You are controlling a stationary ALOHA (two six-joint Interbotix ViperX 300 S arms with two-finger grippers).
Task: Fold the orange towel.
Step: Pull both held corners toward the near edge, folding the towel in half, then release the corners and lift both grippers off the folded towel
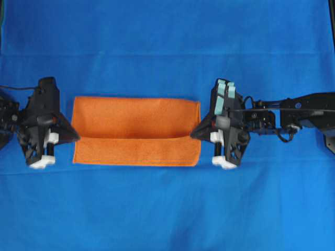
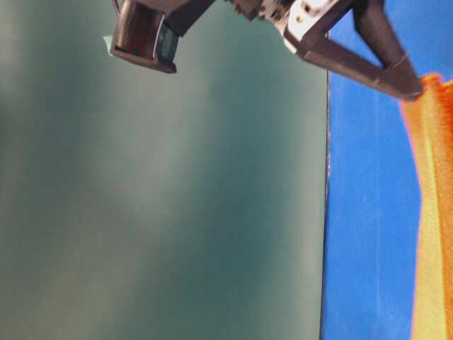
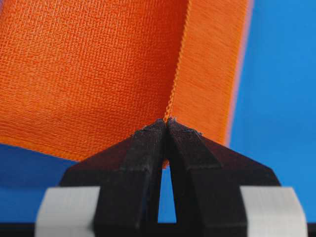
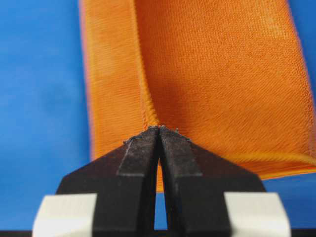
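The orange towel (image 1: 136, 117) lies across the middle of the blue cloth, one layer drawn over the other. The upper layer's hem runs straight between the two grippers, and a strip of the lower layer (image 1: 136, 152) shows below it. My left gripper (image 1: 78, 137) is shut on the hem at the towel's left end. My right gripper (image 1: 192, 135) is shut on the hem at its right end. In the left wrist view the tips of the left gripper (image 3: 166, 120) pinch the stitched edge of the towel (image 3: 89, 74). The right gripper (image 4: 159, 128) pinches the towel (image 4: 222, 74) the same way.
The large blue cloth (image 1: 167, 209) covers the whole table. The right arm (image 1: 303, 110) reaches in from the right edge. In the table-level view a grey-green panel (image 2: 177, 212) fills the left, with the left gripper (image 2: 417, 88) touching the towel (image 2: 433, 212) at the right.
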